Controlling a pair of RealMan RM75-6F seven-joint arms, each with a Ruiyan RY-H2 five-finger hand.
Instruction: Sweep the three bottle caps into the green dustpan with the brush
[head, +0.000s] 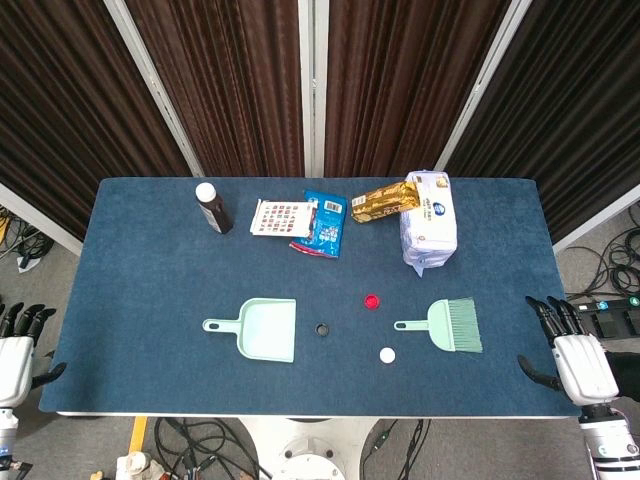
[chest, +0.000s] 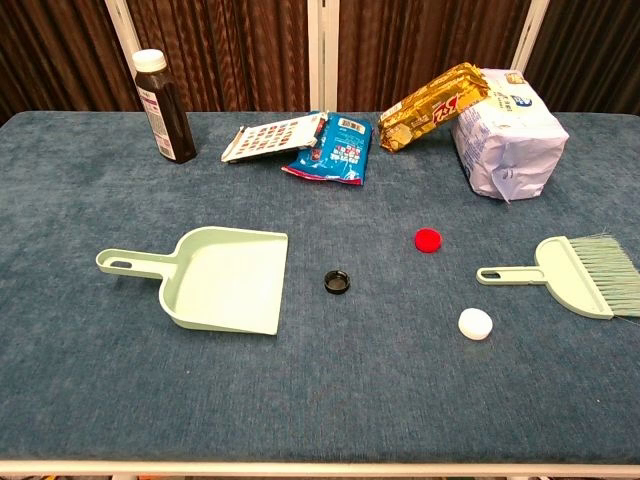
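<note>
Tabletop (chest: 80, 400): three caps (chest: 339, 282), one dustpan (chest: 225, 281), one brush (chest: 585, 278)

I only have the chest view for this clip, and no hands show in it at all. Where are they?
Observer: In the head view the left hand sits at the table's left edge and the right hand at its right edge, both towards the front.
Operator: Are they holding anything?
Observer: No. Both hold nothing, and their fingers are apart.
Operator: My frame cuts off the brush at its right side. What lies beyond it?
Observer: The head view shows the brush whole. Past its bristles there is only bare table cloth, then the right hand.
</note>
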